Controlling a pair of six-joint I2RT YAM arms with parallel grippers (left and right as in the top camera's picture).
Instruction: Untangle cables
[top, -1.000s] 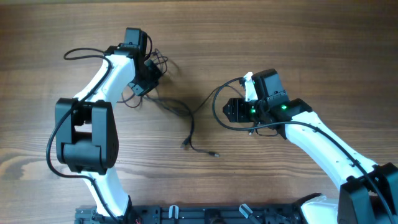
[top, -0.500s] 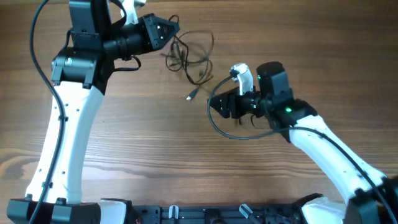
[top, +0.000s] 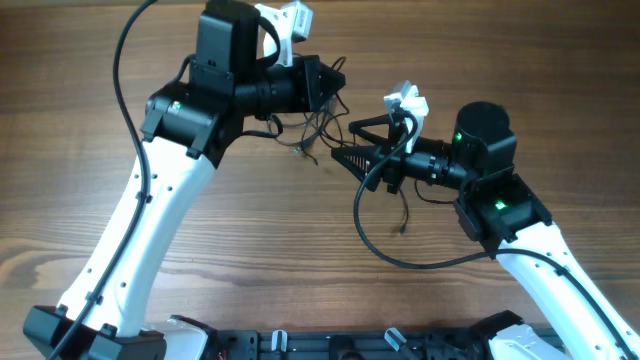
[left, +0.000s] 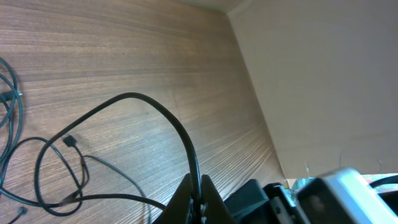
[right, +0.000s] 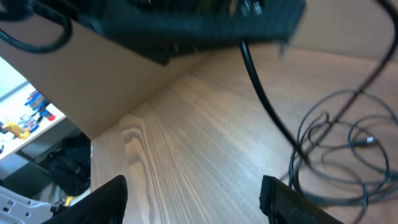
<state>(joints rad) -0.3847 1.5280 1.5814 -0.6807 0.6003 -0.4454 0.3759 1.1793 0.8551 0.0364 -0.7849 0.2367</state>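
Right now the left gripper (top: 338, 78) has its jaws pinched on the cables (top: 312, 128), a bunch trailing near-left over open counter (top: 560, 60), while your right gripper (top: 342, 142) sits beside it, jaws wide and empty.

The left arm (top: 150, 215) rose from the near edge and bent rightward. Its left gripper (top: 328, 82) pointed right, jaws pinched on a cable (left: 155, 115). The right arm (top: 545, 270) reached left, and the right gripper (top: 350, 143) faced the left one, fingers (right: 106, 199) spread wide.
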